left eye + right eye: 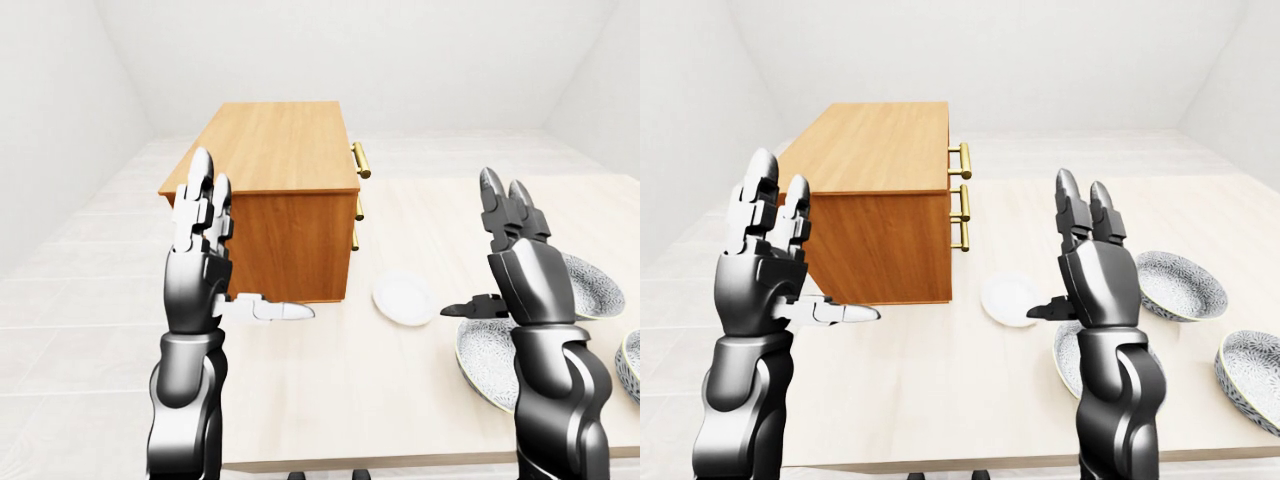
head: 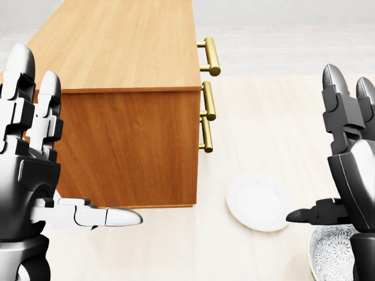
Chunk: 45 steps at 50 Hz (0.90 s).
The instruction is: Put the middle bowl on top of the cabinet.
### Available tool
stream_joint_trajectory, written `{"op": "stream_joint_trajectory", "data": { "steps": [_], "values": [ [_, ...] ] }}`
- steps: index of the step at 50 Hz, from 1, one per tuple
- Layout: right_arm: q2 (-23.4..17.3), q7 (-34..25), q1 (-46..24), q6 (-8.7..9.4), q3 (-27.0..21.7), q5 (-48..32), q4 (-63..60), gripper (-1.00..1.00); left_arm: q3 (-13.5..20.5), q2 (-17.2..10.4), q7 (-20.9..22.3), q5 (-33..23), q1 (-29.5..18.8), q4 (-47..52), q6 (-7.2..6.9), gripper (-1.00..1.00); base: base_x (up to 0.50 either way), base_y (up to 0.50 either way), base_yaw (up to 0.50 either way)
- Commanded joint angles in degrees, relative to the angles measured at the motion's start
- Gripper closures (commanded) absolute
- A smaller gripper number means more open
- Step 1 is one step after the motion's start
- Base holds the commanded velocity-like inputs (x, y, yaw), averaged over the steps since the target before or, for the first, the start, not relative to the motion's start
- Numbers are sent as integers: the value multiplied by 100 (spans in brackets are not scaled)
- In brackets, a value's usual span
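Three grey patterned bowls sit on the table at the right of the right-eye view. One bowl [image 1: 1180, 283] is farther up, one [image 1: 1252, 372] is at the right edge, and one [image 1: 1068, 360] is partly hidden behind my right forearm. A wooden cabinet [image 1: 275, 145] with gold handles [image 1: 361, 160] stands on the table at the left. My left hand [image 1: 240, 245] is raised and open beside the cabinet's near end, holding nothing. My right hand [image 1: 478, 245] is also raised and open, above the nearest bowl and not touching it.
A small white plate [image 1: 403, 298] lies on the pale table [image 1: 380, 400] between the cabinet and the bowls. The table's near edge runs along the bottom of the eye views. White floor and walls surround the table.
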State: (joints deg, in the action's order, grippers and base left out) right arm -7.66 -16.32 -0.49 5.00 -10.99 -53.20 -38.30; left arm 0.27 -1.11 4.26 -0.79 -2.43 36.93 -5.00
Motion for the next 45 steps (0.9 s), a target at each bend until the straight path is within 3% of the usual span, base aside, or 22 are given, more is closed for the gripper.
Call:
{"op": "stream_joint_trajectory", "data": {
  "steps": [1, 6, 15, 26, 45],
  "values": [
    [-80, -84, -23, 0, -96, -621, 69, -100, 1, 7, -7, -16, 53, -19, 0, -100, 0, 0, 0],
    [-86, -228, -64, 0, -114, -915, -57, -100, 31, 1, 4, 4, 63, -5, 0, -100, 0, 0, 0],
    [-188, -1205, -333, 0, -45, -1537, -541, -100, -16, 19, 19, 36, 102, 25, 0, -100, 0, 0, 0],
    [-286, -1781, -716, 0, -109, -2100, -777, -100, -35, 27, -3, 46, 119, 59, 0, -100, 0, 0, 0],
    [-370, -2081, -854, 0, -206, -2345, -704, -100, -53, 18, 10, 111, 51, 81, 0, -100, 0, 0, 0]
  ]
}}
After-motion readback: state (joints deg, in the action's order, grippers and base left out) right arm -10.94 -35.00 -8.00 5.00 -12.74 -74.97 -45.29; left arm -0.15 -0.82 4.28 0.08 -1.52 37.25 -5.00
